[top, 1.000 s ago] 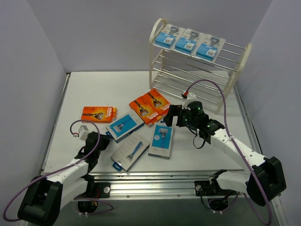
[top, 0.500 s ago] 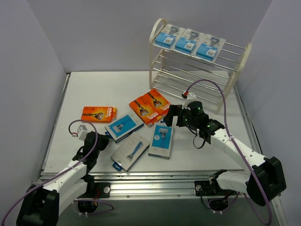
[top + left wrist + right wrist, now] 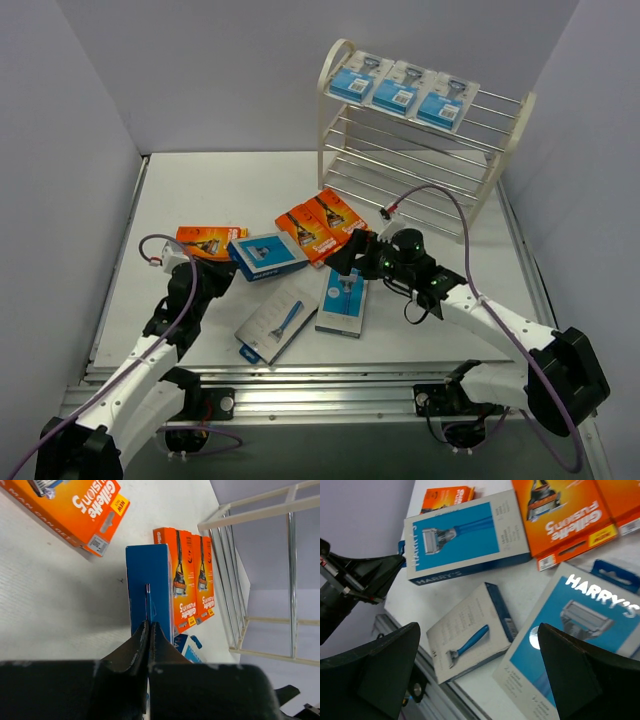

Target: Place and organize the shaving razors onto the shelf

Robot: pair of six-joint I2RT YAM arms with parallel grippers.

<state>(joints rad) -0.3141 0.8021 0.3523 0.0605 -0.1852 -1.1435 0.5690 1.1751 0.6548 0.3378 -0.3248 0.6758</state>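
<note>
Within the last second the left gripper (image 3: 149, 630) has closed on the left end of the blue rectangular razor box (image 3: 265, 256) and dragged or lifted it. The box has swung toward the far left and now lies just beside the single orange cardboard razor box (image 3: 208, 240). Whether it is fully clear of the white table (image 3: 200, 190) I cannot tell. In my judgement this means 1 more pack is secured for the trip to the cream-white 3-tier wire shelf (image 3: 321, 140), which stands at the far right with 3 blue blister razor packs (image 3: 395, 88) already on its top tier.

The left fingers (image 3: 142, 635) are pressed together with only the box's thin edge between them — a firm pinch.

The right gripper (image 3: 477, 645) has shifted left and nearer. Its jaws stand as wide as they go and hold nothing. It hovers over the blue-and-white flat razor pack (image 3: 342, 298), not touching it.

Still on the table are the pair of orange razor boxes (image 3: 320, 225) near the middle and the grey-white razor pack (image 3: 278, 322) at the near side — 6 packs to shelve in all.
</note>
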